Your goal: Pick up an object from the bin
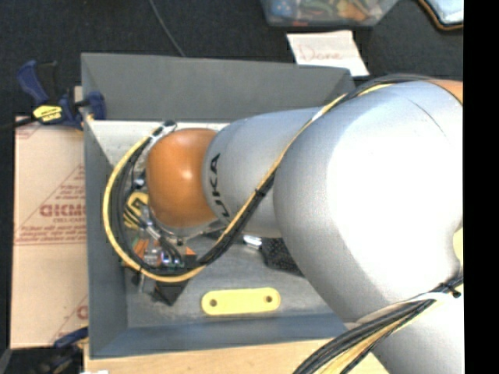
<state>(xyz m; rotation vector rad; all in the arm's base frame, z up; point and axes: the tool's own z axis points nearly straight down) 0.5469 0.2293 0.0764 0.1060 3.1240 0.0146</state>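
We see the claw (158, 257) low at the bin's (234, 84) left side under the orange cover (178, 179), cannot tell if clenched or released, black piece (168, 292) just beside it, yellow two-holed bar (240, 301) near.

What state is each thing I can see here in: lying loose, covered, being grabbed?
yellow bar: lying flat by the near wall of the bin, loose, nothing touching it.
black mesh piece: on the floor, partly covered by the arm.
black block: on the floor, partly hidden below the orange wrist.
arm: reaching down into the bin's left side.
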